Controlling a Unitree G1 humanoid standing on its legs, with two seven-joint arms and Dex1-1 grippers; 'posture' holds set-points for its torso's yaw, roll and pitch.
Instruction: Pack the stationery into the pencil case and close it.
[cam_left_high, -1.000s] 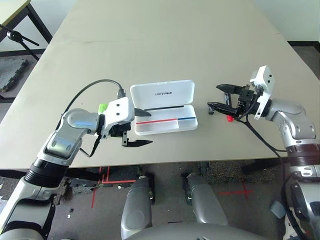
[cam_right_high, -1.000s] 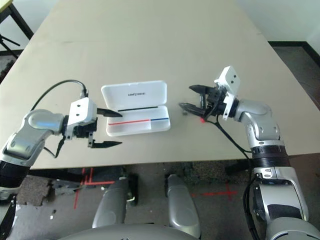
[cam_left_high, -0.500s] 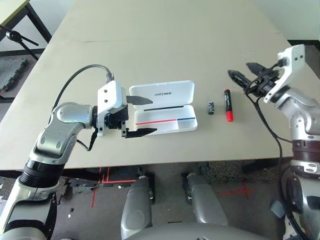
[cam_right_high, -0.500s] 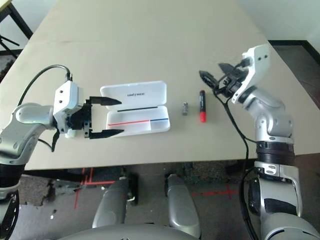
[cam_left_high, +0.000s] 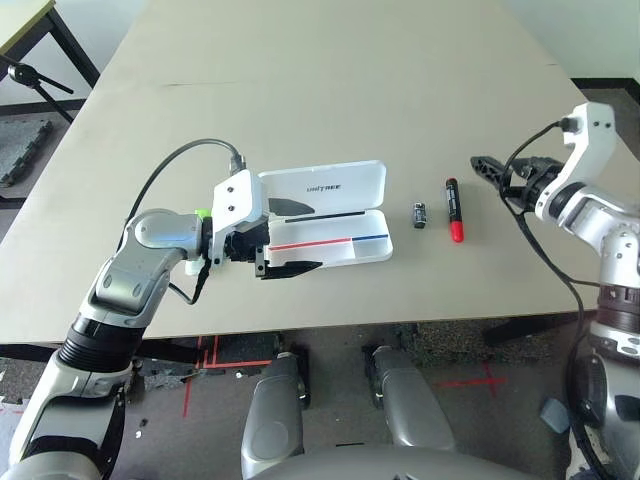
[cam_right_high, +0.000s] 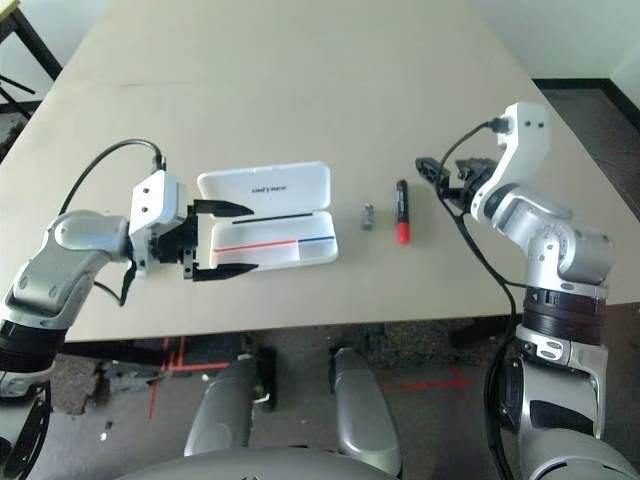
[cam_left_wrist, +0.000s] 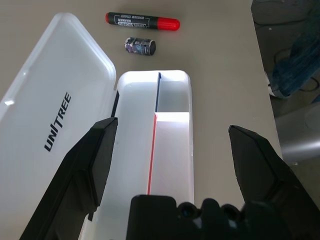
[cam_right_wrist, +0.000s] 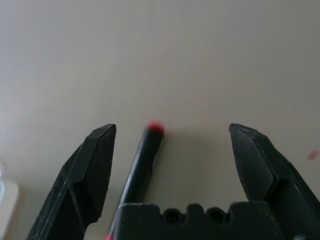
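The pencil case (cam_left_wrist: 55, 100) looks like smooth, slightly glossy white plastic, the marker (cam_left_wrist: 142, 21) beside it has a shiny red plastic cap and a paper-like label, the tiny cylinder (cam_left_wrist: 139, 46) shows a metallic sheen, and the beige worktop (cam_left_high: 330, 90) under the case is matt and smooth.
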